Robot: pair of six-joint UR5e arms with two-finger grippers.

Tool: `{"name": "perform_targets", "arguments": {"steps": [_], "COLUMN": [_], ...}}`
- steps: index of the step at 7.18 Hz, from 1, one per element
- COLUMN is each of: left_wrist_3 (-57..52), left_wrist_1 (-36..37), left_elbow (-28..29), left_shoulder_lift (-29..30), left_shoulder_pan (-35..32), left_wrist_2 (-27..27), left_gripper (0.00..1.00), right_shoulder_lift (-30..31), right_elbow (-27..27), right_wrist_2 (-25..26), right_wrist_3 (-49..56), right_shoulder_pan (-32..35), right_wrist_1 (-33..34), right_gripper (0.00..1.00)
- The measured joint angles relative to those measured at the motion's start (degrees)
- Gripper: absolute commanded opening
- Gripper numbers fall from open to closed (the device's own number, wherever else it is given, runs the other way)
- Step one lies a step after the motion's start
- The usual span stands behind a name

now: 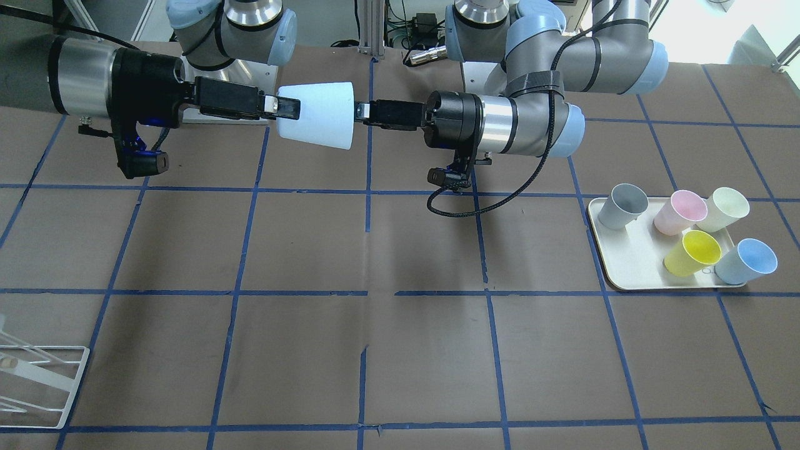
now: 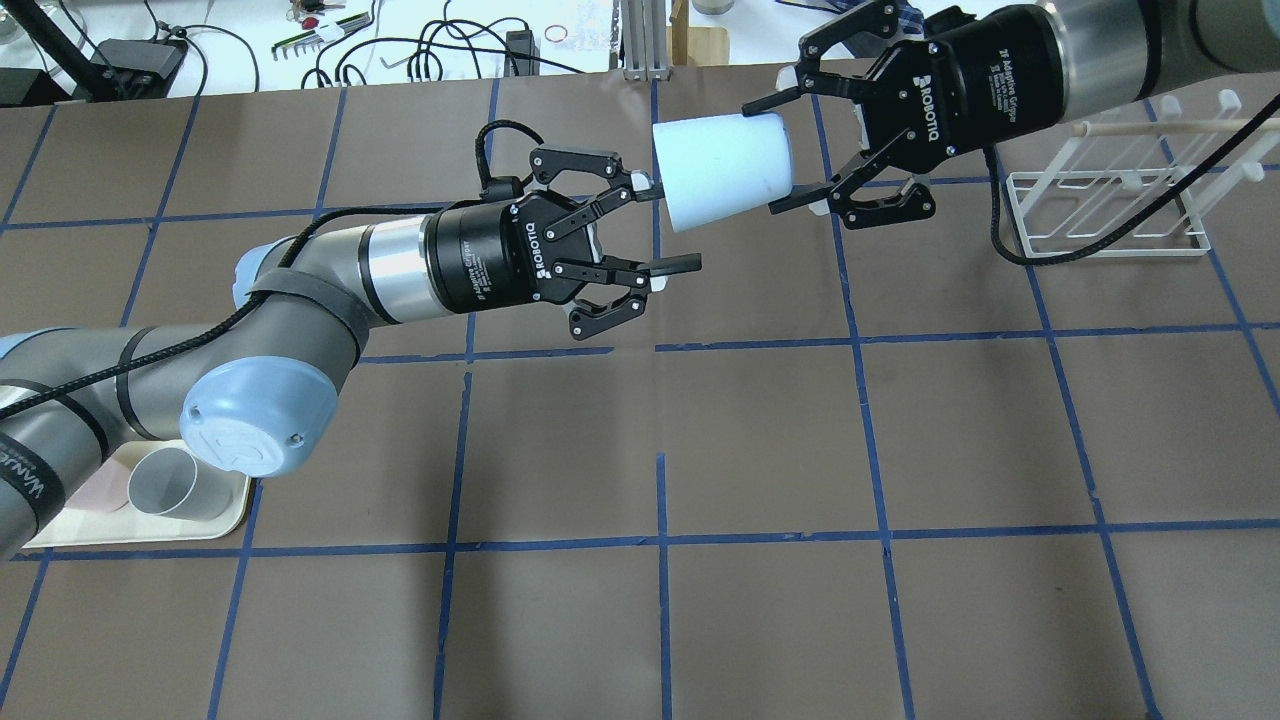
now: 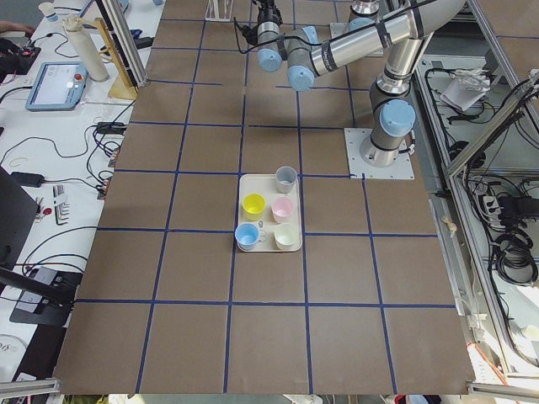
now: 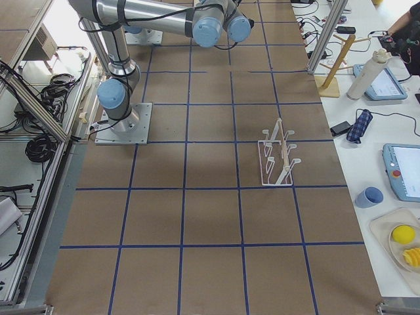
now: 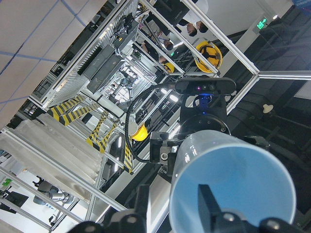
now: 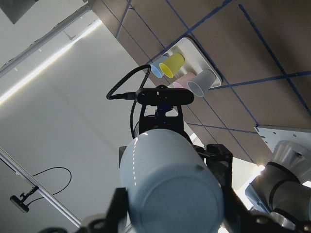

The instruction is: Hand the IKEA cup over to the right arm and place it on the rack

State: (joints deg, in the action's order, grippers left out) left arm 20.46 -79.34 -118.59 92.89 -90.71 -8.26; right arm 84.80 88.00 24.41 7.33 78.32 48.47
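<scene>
The pale blue IKEA cup hangs on its side in the air between my two grippers, also in the overhead view. My right gripper is shut on its narrow base end; the fingers flank the base in the right wrist view. My left gripper is open at the cup's rim, one finger in the mouth and one outside, as the left wrist view shows. The white wire rack stands on the table past the right gripper, also at the front view's corner.
A beige tray on my left side holds a grey cup, a pink cup, a cream cup, a yellow cup and a second pale blue cup. Brown table with blue tape grid.
</scene>
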Motion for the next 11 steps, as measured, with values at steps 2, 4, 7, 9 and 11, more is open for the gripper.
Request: {"name": "perform_targets", "arguments": {"steps": [2,4,7,9,11], "left_wrist_3": [1.78,2.55,10.43,8.59,-4.01], "left_wrist_1": [0.08,0.25,13.58,17.08,16.18], "left_elbow": [0.5,0.99,6.6,9.52,11.27], "left_shoulder_lift": [-0.49,-1.12,-1.43,-1.68,-1.77], "left_shoulder_pan": [1.4,6.1,8.48,8.02,7.82], "left_wrist_2": [1.89,10.51,41.56,60.23,76.79], "left_gripper": [0.77,0.82,1.0,1.0,1.0], "right_shoulder_lift": [0.01,0.16,2.22,2.91,2.06], "right_elbow": [-0.01,-0.02,0.17,0.15,0.17], "right_wrist_2": [0.52,5.12,29.52,46.96,58.71], "right_wrist_3": [0.06,-0.28,-2.28,-0.28,7.17], "right_shoulder_pan": [-1.09,-2.64,-3.84,-3.91,-4.06], "right_wrist_1": [1.83,8.25,26.02,37.18,46.22], "right_gripper": [0.52,0.45,0.33,0.2,0.12]}}
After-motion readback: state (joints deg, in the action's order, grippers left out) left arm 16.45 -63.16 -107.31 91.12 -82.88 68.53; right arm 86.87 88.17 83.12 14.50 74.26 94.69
